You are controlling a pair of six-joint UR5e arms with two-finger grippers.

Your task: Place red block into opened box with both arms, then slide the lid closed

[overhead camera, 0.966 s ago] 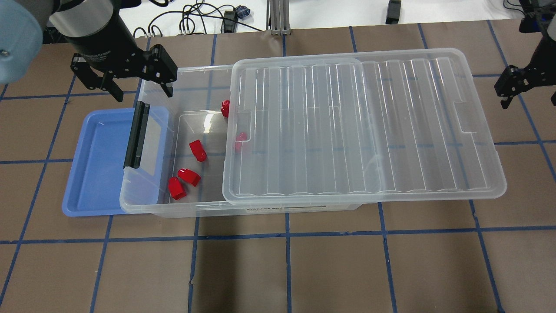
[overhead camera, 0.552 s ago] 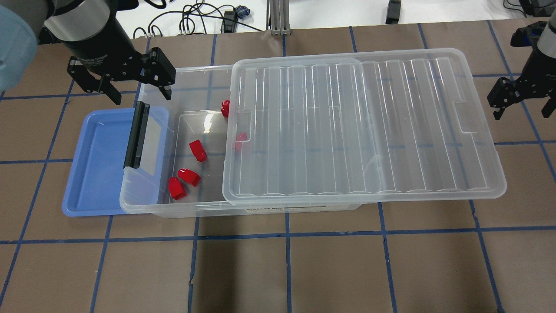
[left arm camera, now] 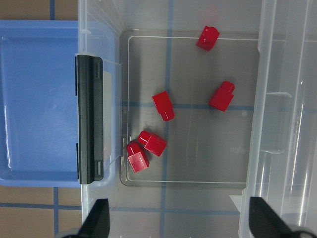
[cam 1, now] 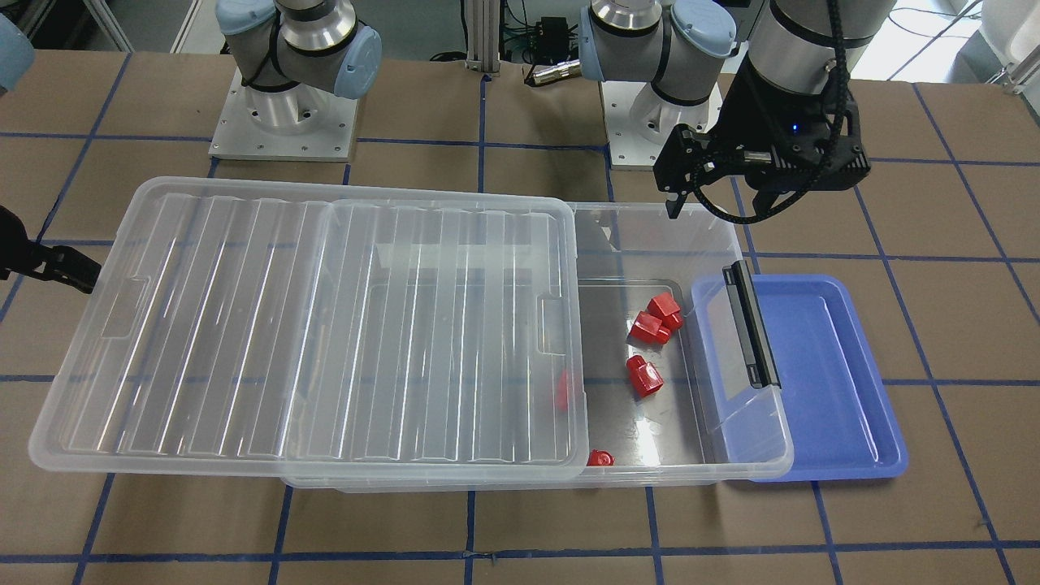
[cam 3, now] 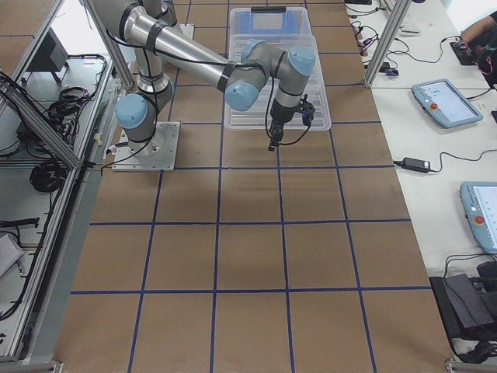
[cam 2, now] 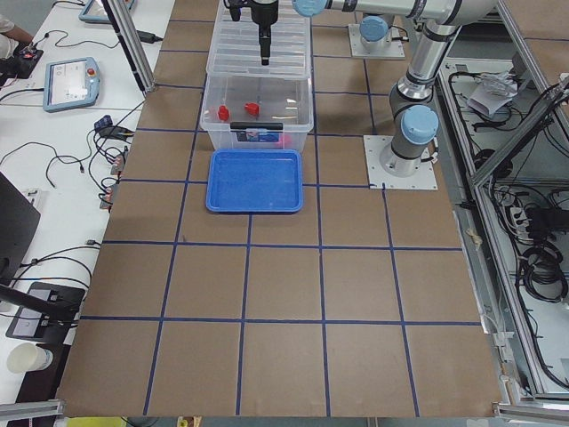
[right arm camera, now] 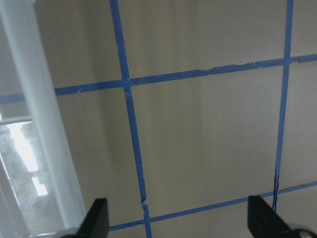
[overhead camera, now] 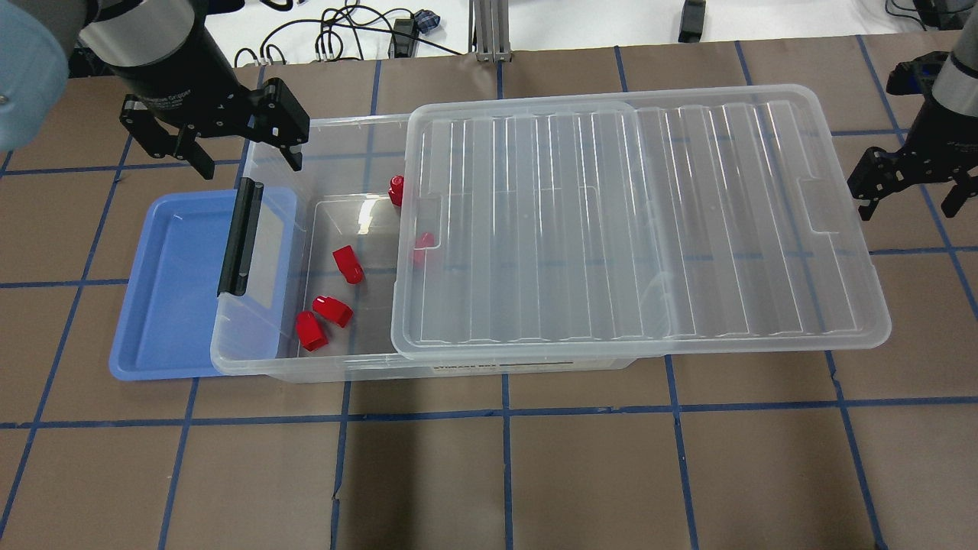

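Note:
The clear box [overhead camera: 458, 365] lies across the table with a black bar [overhead camera: 241, 237] on its left rim. The ribbed lid [overhead camera: 611, 221] covers its right part and overhangs to the right. Several red blocks lie in the uncovered left part, among them one [overhead camera: 348, 263] mid-floor, one [left arm camera: 152, 143] touching another, and one [overhead camera: 422, 243] under the lid's edge. My left gripper [overhead camera: 250, 166] hangs open over the box's far left corner, holding nothing. My right gripper [overhead camera: 908, 210] is open and empty, just past the lid's right end.
A blue tray [overhead camera: 168, 290] lies partly under the box's left end. Brown table paper with blue tape lines [right arm camera: 133, 148] surrounds the box. Cables [overhead camera: 344, 34] lie beyond the far edge. The arm bases [cam 1: 284, 122] stand behind the box.
My right gripper has come left and a little nearer, closing on the lid's right end. The left gripper has barely shifted. Box, lid and blocks have not moved.

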